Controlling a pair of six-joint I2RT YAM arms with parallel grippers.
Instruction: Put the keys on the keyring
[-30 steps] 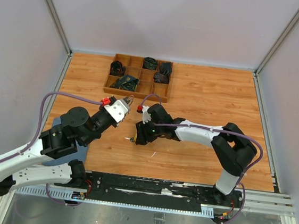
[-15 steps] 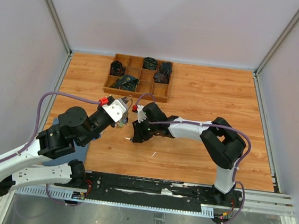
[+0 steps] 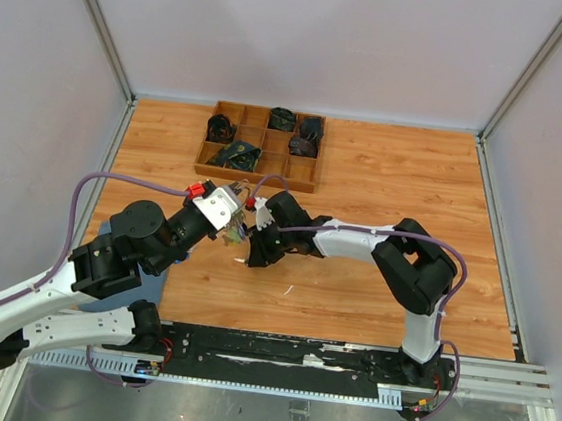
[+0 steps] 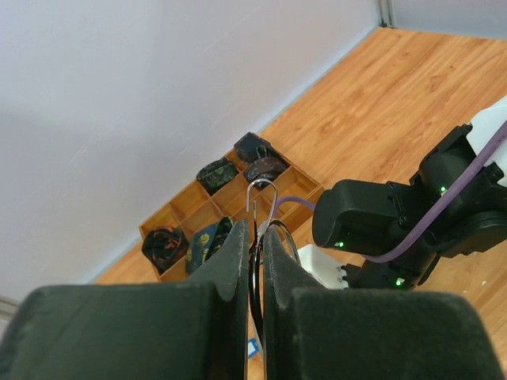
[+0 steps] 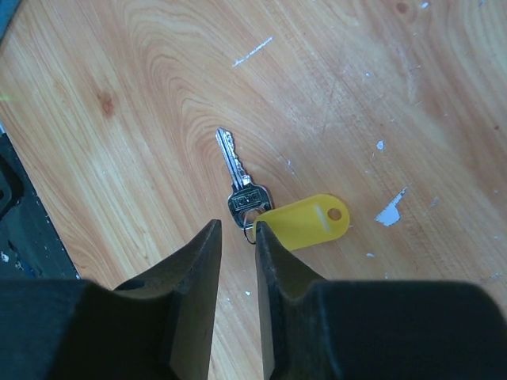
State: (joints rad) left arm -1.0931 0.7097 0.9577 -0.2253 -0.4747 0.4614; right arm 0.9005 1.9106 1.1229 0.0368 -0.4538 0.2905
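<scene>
My left gripper (image 4: 255, 237) is shut on the keyring (image 4: 270, 207), a thin silver wire ring held upright between the pads, above the table (image 3: 235, 222). A silver key (image 5: 238, 176) on a small ring with a yellow plastic tag (image 5: 305, 222) lies flat on the wood. My right gripper (image 5: 238, 231) hangs just over the key's head with its jaws a narrow gap apart and nothing between them. In the top view the right gripper (image 3: 251, 256) is close to the right of the left gripper. Other keys hang from the ring in the left gripper.
A wooden compartment tray (image 3: 254, 180) holding dark bundles stands at the back, also in the left wrist view (image 4: 187, 207). A small blue tag (image 4: 252, 348) lies under the left gripper. A grey-blue mat (image 3: 158, 283) lies by the left arm.
My right gripper has moved left and slightly back, closing in on the left gripper and settling over the key. The left gripper with the ring has stayed in place.
</scene>
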